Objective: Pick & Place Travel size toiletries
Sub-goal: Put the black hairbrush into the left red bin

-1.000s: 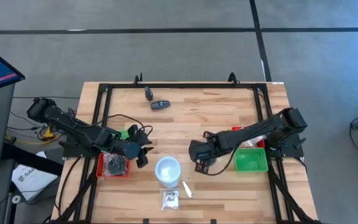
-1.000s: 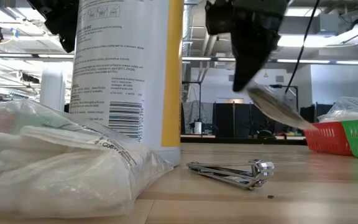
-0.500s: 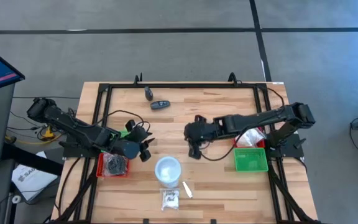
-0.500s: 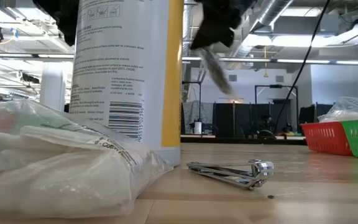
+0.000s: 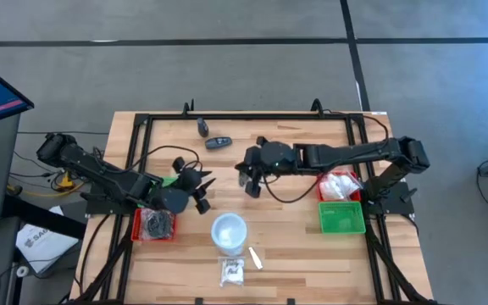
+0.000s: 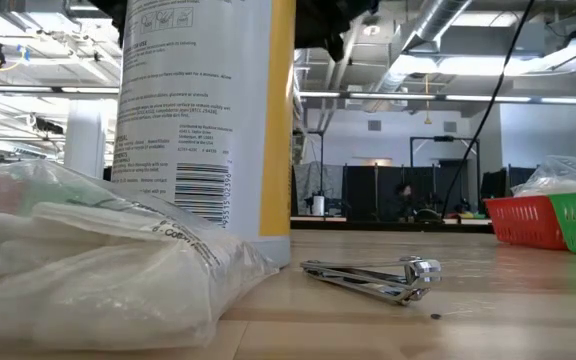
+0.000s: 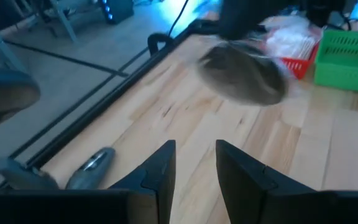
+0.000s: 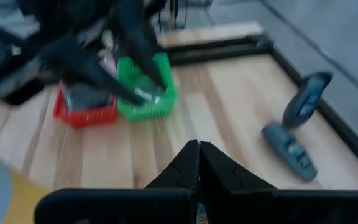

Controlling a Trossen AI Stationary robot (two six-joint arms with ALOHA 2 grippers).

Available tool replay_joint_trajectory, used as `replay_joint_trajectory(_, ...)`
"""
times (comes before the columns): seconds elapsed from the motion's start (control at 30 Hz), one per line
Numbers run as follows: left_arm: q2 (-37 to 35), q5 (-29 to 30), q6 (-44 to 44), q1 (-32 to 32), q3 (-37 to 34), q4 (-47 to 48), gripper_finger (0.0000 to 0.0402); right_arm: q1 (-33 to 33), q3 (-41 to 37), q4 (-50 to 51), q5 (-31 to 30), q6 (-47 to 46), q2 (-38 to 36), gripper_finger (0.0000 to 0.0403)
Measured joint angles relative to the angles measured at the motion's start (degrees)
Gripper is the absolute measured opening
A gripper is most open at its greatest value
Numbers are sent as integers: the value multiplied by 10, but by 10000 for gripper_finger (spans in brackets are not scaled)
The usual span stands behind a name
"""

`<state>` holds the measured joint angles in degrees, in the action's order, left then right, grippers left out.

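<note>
Reaching across the worktop (image 5: 312,135) toward two dark oblong toiletries (image 5: 219,142) at its far edge, the right claw (image 5: 251,180) stays pinched shut and apparently empty, while the left claw (image 5: 200,188) hovers slightly parted, holding nothing.

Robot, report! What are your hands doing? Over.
Right gripper shut on grey piece, over mid-table. Left gripper open, empty, hovers left of centre. Cup clear of both. Over.
</note>
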<state>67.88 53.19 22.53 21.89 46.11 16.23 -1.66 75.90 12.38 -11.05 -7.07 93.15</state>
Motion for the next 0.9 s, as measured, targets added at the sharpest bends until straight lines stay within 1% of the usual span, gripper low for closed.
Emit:
replay_joint_trajectory(0.27, 0, 1, -85, 0, 0, -62, 104, 15, 0, -96, 0, 17, -14, 0)
replay_joint_trajectory(0.57, 0, 36, -146, -1, 0, -144, 104, 22, 0, -203, 0, 26, -21, 0)
replay_joint_trajectory(0.77, 0, 39, -207, -1, 0, -211, 104, 24, 0, -257, 0, 26, -21, 0)
replay_joint_trajectory(0.9, 0, 51, -243, -1, 0, -235, 104, 26, 0, -295, 0, 26, -21, 0)
